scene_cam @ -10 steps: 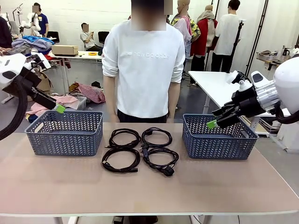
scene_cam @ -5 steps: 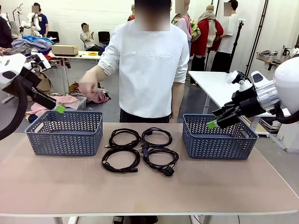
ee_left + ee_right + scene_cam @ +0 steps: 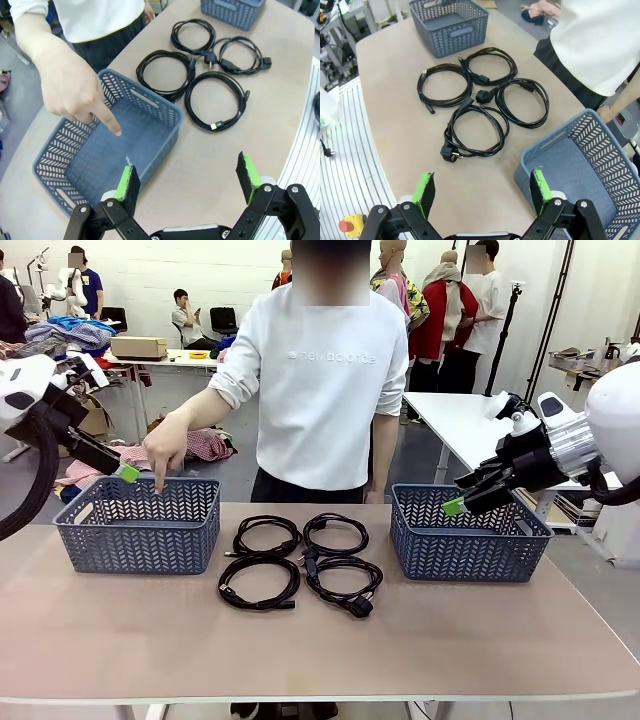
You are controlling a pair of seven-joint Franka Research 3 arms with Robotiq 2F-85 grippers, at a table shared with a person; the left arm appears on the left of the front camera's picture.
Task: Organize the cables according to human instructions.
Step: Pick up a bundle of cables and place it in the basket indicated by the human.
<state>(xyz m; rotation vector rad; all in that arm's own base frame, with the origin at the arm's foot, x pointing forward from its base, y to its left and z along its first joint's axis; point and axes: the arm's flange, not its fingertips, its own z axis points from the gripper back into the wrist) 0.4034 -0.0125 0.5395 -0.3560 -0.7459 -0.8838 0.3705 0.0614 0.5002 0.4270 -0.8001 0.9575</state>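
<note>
Several coiled black cables lie mid-table between two baskets: two at the back (image 3: 265, 535) (image 3: 335, 533) and two in front (image 3: 258, 582) (image 3: 343, 578). The left wrist view shows the same coils (image 3: 216, 100) beyond the basket. In the right wrist view they lie on bare table (image 3: 477, 131). My left gripper (image 3: 125, 472) hangs open above the left basket's far left corner, nothing between its fingers (image 3: 187, 175). Over the right basket's far rim, my right gripper (image 3: 455, 505) is also open and empty (image 3: 482, 190). The person's hand (image 3: 165, 455) points a finger down into the left basket (image 3: 75, 90).
A blue-grey plastic basket (image 3: 140, 540) stands at the table's left, empty inside (image 3: 150, 107). A matching one (image 3: 465, 545) stands at the right, also empty (image 3: 540, 150). The person stands at the far edge. The front half of the table is free.
The person's hand rose from their side, swung out to the left and now points down into the left basket. Neither arm has moved, and the cables lie as before.
</note>
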